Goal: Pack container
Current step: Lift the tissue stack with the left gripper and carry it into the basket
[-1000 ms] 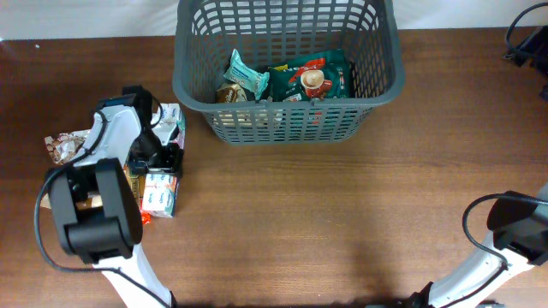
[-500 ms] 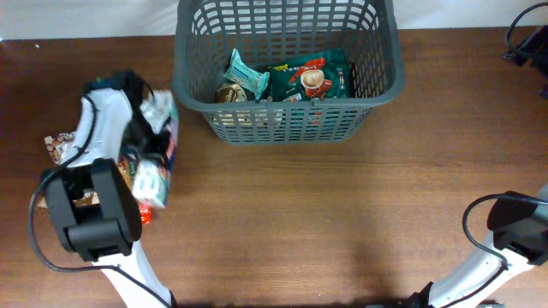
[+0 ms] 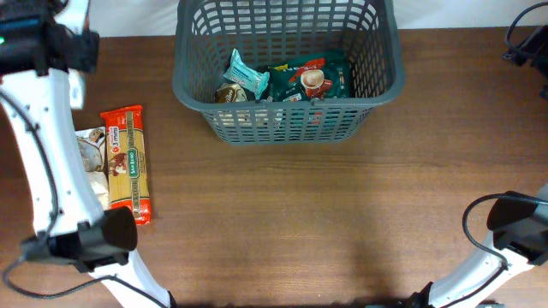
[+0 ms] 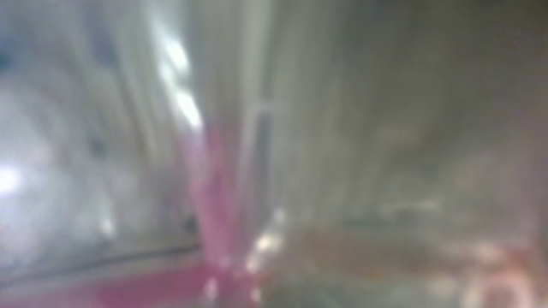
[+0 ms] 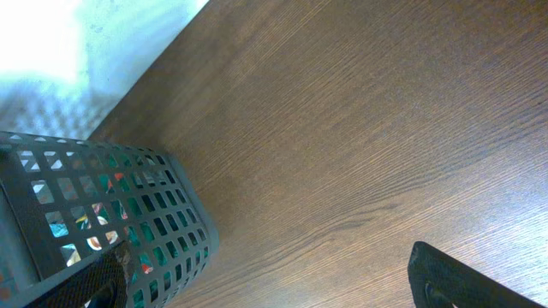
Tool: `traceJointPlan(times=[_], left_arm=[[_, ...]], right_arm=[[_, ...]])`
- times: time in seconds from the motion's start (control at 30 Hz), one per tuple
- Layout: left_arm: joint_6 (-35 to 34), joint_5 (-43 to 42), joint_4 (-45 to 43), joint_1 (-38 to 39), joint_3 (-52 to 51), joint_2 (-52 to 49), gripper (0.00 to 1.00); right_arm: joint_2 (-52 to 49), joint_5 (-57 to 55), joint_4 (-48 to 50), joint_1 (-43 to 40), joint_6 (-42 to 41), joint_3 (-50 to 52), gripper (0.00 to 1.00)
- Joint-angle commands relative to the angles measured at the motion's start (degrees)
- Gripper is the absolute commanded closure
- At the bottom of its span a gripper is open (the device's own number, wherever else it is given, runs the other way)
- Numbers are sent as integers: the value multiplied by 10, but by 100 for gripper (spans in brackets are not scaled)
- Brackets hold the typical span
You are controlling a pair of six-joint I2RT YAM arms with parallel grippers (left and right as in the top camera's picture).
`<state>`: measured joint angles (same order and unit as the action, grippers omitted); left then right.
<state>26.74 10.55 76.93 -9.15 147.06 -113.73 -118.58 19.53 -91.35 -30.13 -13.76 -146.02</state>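
The dark grey basket (image 3: 282,122) stands at the back middle of the table and holds several snack packets (image 3: 304,79). It also shows in the right wrist view (image 5: 103,197). My left gripper (image 3: 38,44) is raised high at the back left corner. Its wrist view is a blur of silver and pink foil close to the lens, which looks like a snack packet (image 4: 214,214) in the jaws. An orange-red packet (image 3: 127,162) and a white-brown packet (image 3: 90,158) lie on the table at the left. My right gripper (image 5: 274,291) is open and empty above bare wood.
The right arm's base (image 3: 514,235) sits at the front right corner. My right gripper, with its black cable (image 3: 522,38), hangs in the air at the back right edge. A white wall runs behind the basket.
My left arm rose from the packet pile and swung to the back left. The white-green packets it was lifting are gone from the table. The right arm has not moved.
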Motion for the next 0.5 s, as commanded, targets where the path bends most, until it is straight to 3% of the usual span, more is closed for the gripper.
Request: traceJointPlan(times=[0.0, 0.23, 0.47], left_arm=[[180, -85, -15, 55, 53, 32, 98], [412, -94, -32, 207, 60, 32, 98], [464, -133, -49, 301, 60, -24, 98]], right_arm=[[1, 3, 0, 1, -5, 1, 1], [1, 3, 0, 1, -5, 1, 1], [1, 3, 0, 1, -5, 1, 1]])
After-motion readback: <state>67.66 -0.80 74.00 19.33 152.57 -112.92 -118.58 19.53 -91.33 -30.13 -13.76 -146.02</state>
